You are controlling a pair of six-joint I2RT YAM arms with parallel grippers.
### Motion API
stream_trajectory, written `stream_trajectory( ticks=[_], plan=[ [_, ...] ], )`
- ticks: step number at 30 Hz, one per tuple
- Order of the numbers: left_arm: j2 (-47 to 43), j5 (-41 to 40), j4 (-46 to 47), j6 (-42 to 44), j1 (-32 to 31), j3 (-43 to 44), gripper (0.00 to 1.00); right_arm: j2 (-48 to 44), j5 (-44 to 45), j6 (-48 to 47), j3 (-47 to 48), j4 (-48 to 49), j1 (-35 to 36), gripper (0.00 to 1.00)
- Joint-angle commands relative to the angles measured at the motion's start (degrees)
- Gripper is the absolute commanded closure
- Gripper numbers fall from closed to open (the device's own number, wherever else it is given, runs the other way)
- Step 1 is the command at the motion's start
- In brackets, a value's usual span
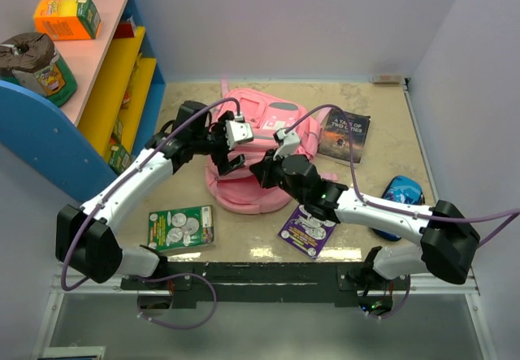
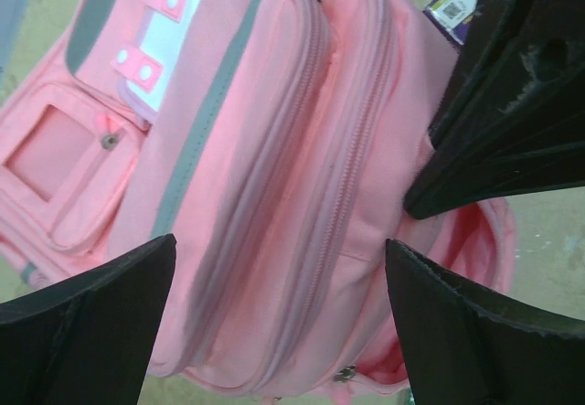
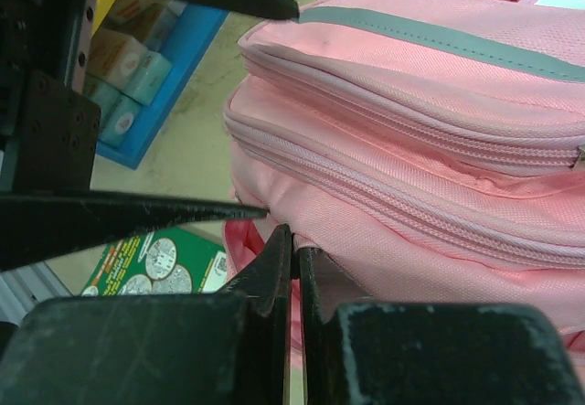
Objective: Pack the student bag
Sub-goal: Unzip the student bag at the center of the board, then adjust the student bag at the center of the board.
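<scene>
The student bag (image 1: 253,145) is a pink backpack lying flat in the middle of the table, its grey and white patches toward the far side. It fills the left wrist view (image 2: 274,149) and the right wrist view (image 3: 430,85). My left gripper (image 1: 224,158) is open and hangs over the bag's near left part (image 2: 279,268), its fingers (image 2: 91,323) wide apart and holding nothing. My right gripper (image 1: 262,168) is shut on a fold of pink fabric at the bag's near edge (image 3: 294,240), beside the open main compartment.
A green book (image 1: 180,227) lies near left, a purple book (image 1: 307,230) near right, and a dark book (image 1: 345,135) right of the bag. A blue pouch (image 1: 402,191) sits at the right. A blue and yellow shelf (image 1: 97,100) stands on the left.
</scene>
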Motion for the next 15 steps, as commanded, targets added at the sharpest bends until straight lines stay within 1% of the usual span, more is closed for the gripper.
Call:
stream_trajectory(
  ticks=[1,4,5,6,9,12,15],
  plan=[
    [0.82,-4.75,3.41,3.63,0.09,4.5,0.0,-1.7,-1.71,-0.85,2.32,6.31,0.28,1.0],
    [1.61,-4.68,4.2,4.77,0.01,3.37,0.0,-1.87,-2.06,-0.59,1.71,6.83,0.37,1.0],
    [1.87,-3.63,2.98,5.99,0.09,3.02,0.0,-1.96,-2.15,-0.5,1.62,6.92,0.37,1.0],
    [1.96,-0.92,2.27,6.79,0.09,2.49,0.0,-2.31,-2.15,-0.59,1.62,7.1,0.37,1.0],
    [2.49,2.17,0.6,10.04,0.09,0.03,0.0,-2.92,-2.15,-1.29,1.7,7.19,0.37,1.0],
    [3.45,1.22,2.09,10.75,0.09,-1.12,0.0,-3.19,-2.85,-1.9,1.88,6.83,0.37,1.0],
    [5.56,1.82,2.88,11.8,0.09,-0.33,0.0,-2.93,-4.34,-2.17,1.88,7.28,0.37,1.0]
  ],
)
